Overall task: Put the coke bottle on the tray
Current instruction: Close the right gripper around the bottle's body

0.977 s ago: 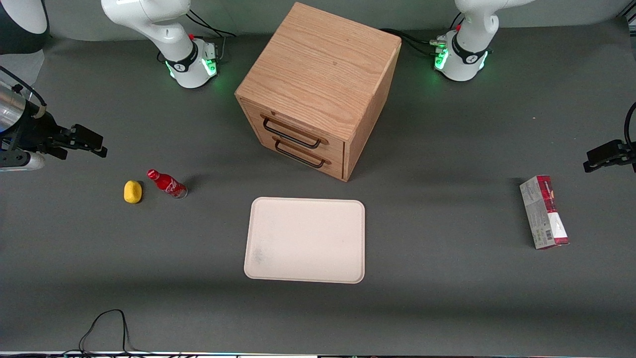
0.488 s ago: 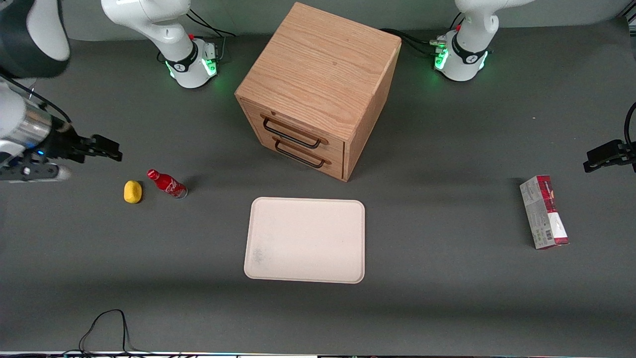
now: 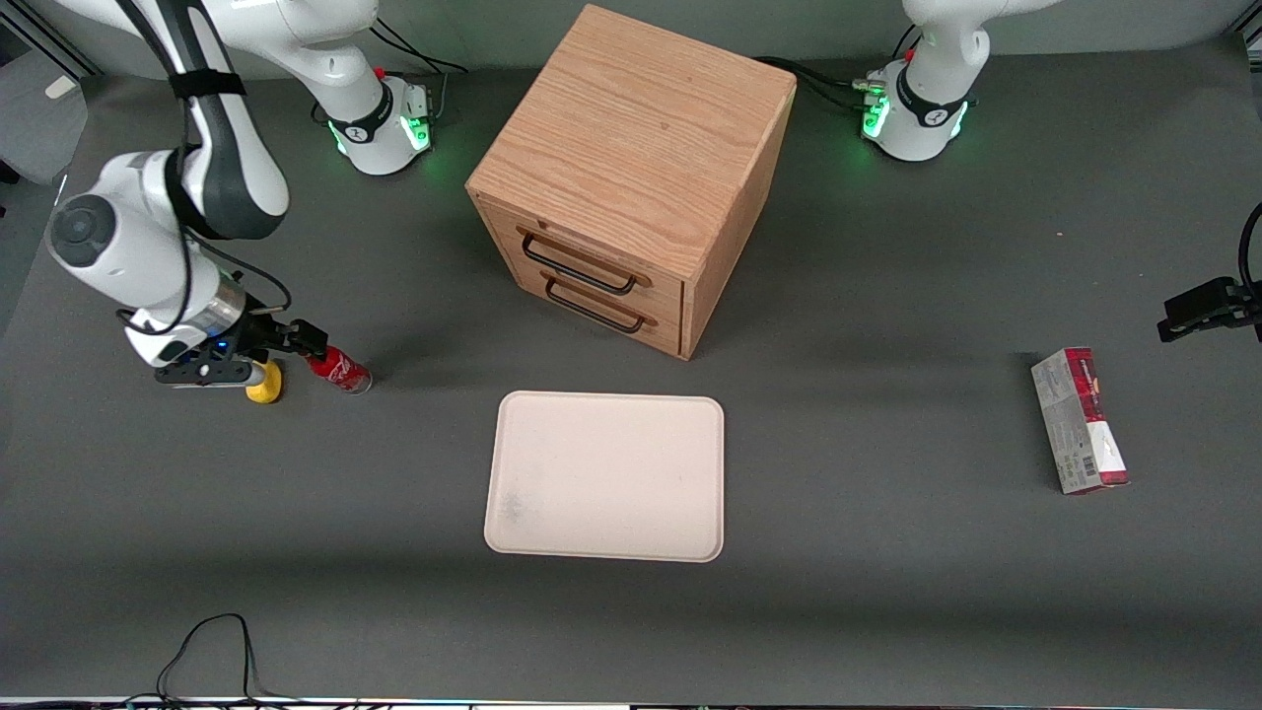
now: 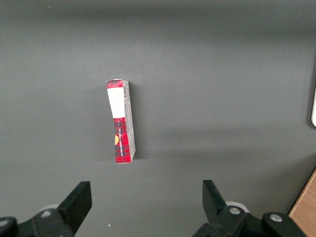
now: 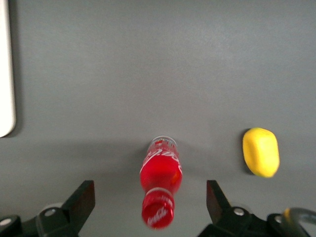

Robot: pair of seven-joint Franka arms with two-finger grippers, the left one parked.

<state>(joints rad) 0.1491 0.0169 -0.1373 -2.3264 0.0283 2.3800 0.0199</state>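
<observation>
Coke bottle [image 5: 161, 187] stands upright near the desk's edge at the working arm's end, beside a yellow object [image 5: 260, 151], well apart from the tray [image 3: 605, 475]. Above it hangs the gripper [image 5: 150, 205], fingers apart. A clean grasp means descending centred, clearing the yellow neighbour. Dark grey matting [image 3: 887, 552] covers the desk.

From the front I lose the bottle [image 3: 341, 374] cap under the gripper [image 3: 314, 342]; lemon [image 3: 262, 390] half covered. Wrist view crops the tray [image 5: 6, 74].
</observation>
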